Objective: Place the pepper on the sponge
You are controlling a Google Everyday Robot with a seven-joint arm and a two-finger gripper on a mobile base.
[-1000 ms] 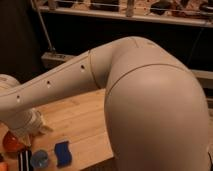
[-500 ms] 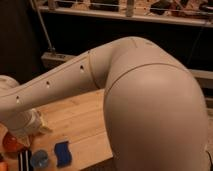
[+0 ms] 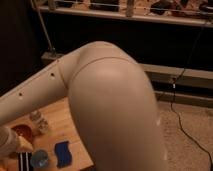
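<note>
The blue sponge [image 3: 62,153] lies flat on the wooden table [image 3: 60,117] near its front right corner. My gripper [image 3: 19,149] hangs low at the far left edge of the camera view, left of the sponge and just above the table. A small yellow-orange shape [image 3: 26,145] shows at the gripper's end; it may be the pepper, but I cannot tell whether it is held. My big pale arm [image 3: 110,110] fills the middle of the view and hides much of the table.
A red bowl [image 3: 22,132] sits left of the sponge, behind the gripper. Two small clear shakers [image 3: 39,121] stand behind it. A round blue cup [image 3: 39,159] is right beside the sponge. The table's right edge drops to speckled floor with a black cable [image 3: 182,125].
My arm has swung: the elbow has shifted left and the wrist end has dropped lower at the left edge. The red bowl now shows more fully. The sponge and the cup have not moved.
</note>
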